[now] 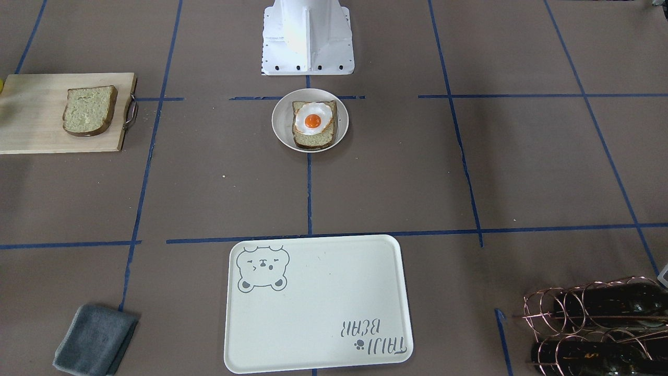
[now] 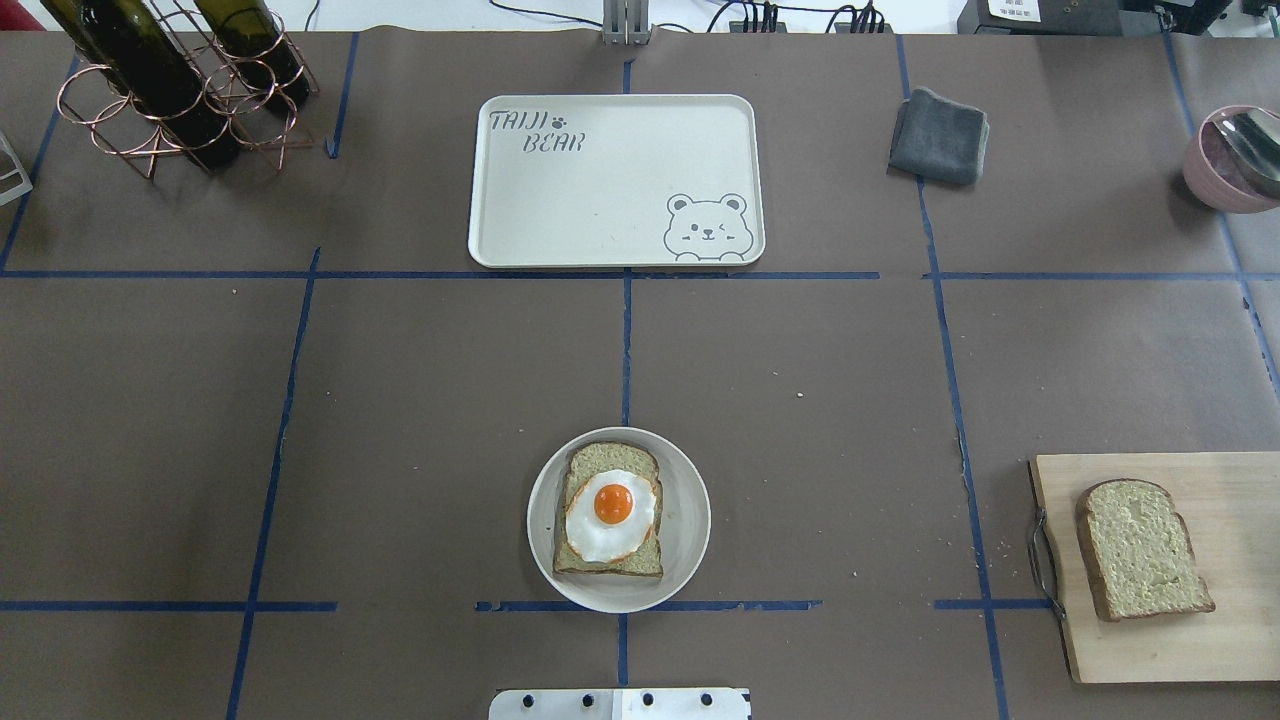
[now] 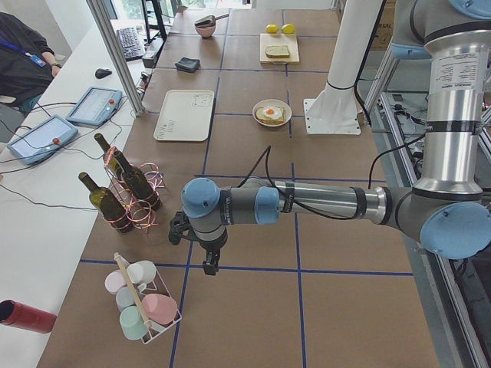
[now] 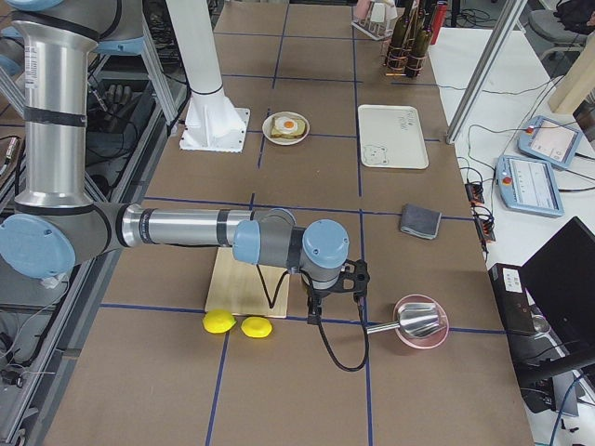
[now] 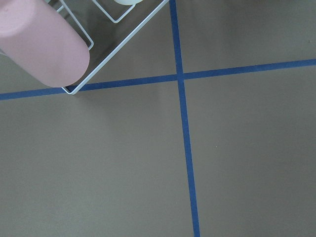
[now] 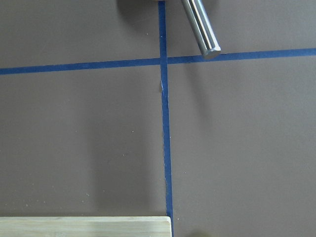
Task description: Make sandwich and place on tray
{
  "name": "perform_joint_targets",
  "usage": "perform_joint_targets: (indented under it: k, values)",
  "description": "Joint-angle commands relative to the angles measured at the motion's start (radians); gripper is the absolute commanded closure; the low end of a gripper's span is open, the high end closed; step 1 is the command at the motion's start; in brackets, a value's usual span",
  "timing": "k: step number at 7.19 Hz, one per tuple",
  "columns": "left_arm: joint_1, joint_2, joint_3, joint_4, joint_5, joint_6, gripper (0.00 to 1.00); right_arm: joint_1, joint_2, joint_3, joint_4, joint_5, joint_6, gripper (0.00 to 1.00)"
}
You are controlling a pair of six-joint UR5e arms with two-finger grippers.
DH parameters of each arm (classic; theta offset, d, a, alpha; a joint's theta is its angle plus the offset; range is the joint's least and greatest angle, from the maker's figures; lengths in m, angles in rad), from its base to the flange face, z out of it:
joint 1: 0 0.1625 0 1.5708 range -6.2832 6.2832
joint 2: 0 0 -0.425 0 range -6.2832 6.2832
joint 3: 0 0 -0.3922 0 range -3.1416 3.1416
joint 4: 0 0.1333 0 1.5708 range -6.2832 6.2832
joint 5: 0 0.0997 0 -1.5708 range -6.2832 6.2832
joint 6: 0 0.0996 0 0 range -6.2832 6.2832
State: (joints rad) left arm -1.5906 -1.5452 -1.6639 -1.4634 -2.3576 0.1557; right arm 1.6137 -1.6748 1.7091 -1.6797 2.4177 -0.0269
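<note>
Overhead exterior: egg-topped slice (image 2: 607, 510) sitting on plate (image 2: 692, 535) at 6 o'clock, second slice (image 2: 1143, 548) lying on cutting board (image 2: 1235, 640) at 4 o'clock, tray (image 2: 620, 180) waiting at 12 o'clock. Capping step pending, likely requiring right-side reach. Left tool (image 3: 207, 263), right tool (image 4: 335, 290) hovering over desk (image 2: 400, 400) ends; both released.

Tray (image 2: 620, 190) matt plastic; cutting board (image 2: 1230, 630) pale wood; cloth (image 2: 938, 135) grey fabric; table (image 2: 430, 400) matt brown paper.

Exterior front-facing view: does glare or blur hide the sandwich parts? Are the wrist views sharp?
Exterior front-facing view: the white robot base is blown out, yet the egg and tray are sharp, evenly lit. Left wrist view: the pink cup looks slightly soft. Right wrist view: a bright highlight streaks the metal handle.
</note>
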Motion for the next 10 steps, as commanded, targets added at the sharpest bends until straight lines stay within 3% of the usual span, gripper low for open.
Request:
perform_joint_targets:
  k: [1, 5, 7, 8, 9, 10]
  values:
    - [0.001, -0.001, -0.002, 0.0, 0.0, -0.002, 0.0, 0.002, 0.006, 0.0, 0.002, 0.0, 0.002, 0.0]
    - [0.035, -0.137, -0.02, -0.05, -0.006, -0.095, 0.0, -0.003, 0.049, 0.01, 0.003, 0.003, 0.013, 0.0]
    - [0.2, -0.141, -0.103, -0.255, -0.006, -0.434, 0.0, -0.055, 0.174, 0.02, -0.011, 0.009, 0.082, 0.0]
    - [0.256, -0.141, -0.118, -0.358, -0.005, -0.596, 0.0, -0.079, 0.181, 0.024, 0.003, 0.061, 0.231, 0.0]
    - [0.329, -0.144, -0.167, -0.385, 0.004, -0.723, 0.0, -0.127, 0.167, 0.093, 0.059, 0.064, 0.272, 0.0]
    - [0.39, -0.159, -0.221, -0.385, 0.008, -0.845, 0.0, -0.159, 0.158, 0.098, 0.077, 0.063, 0.335, 0.0]
